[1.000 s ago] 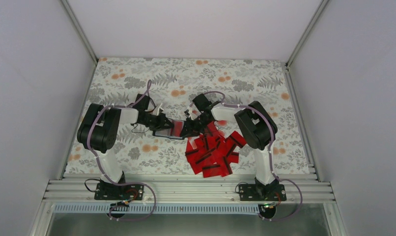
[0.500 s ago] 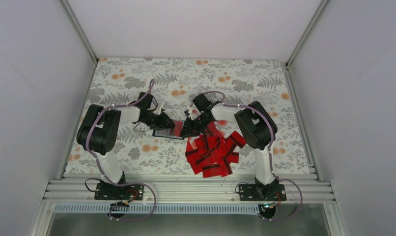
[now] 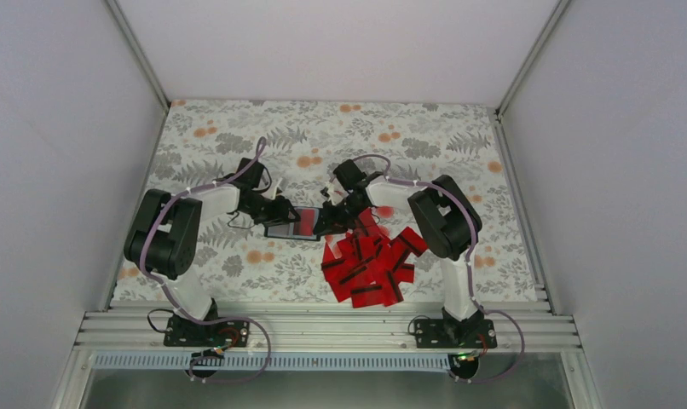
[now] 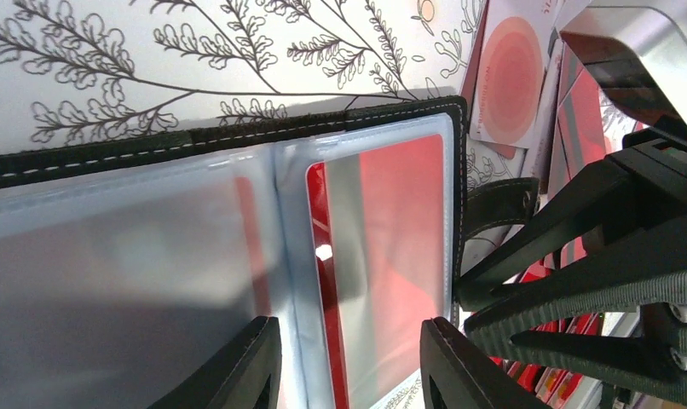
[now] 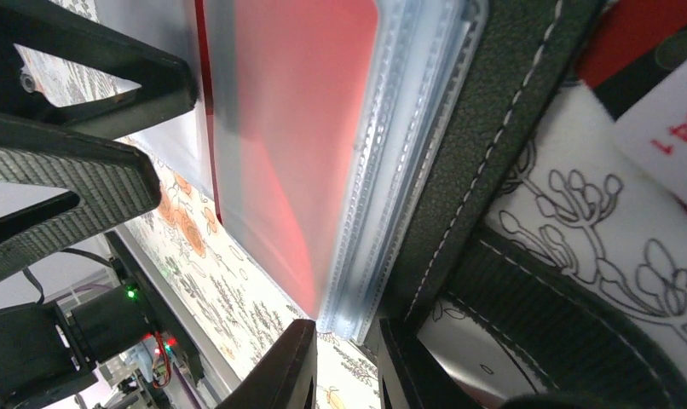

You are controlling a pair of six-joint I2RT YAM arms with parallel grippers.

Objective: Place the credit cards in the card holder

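While one red card (image 4: 391, 256) sits sleeved in the card holder (image 3: 289, 224) mid-cloth, most credit cards (image 3: 370, 268) lie heaped beside it. Barely begun, I'd say. L gripper (image 4: 350, 341) jaws apart, empty; R gripper (image 5: 344, 358) sits part open at the holder's edge.

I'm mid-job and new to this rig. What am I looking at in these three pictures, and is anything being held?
You are seeing two robot arms, the left arm and the right arm, standing at the near edge of a floral cloth. The wide picture looks down from above and behind them. The other two pictures come from a camera on each wrist, so the dark prongs at the bottom are that arm's own fingers. A pile of red credit cards lies in front of the right arm. The card holder lies open between the grippers, with one red card already inside it behind clear plastic. The right gripper is part open at the holder's edge. The left gripper stands open over it, holding nothing.
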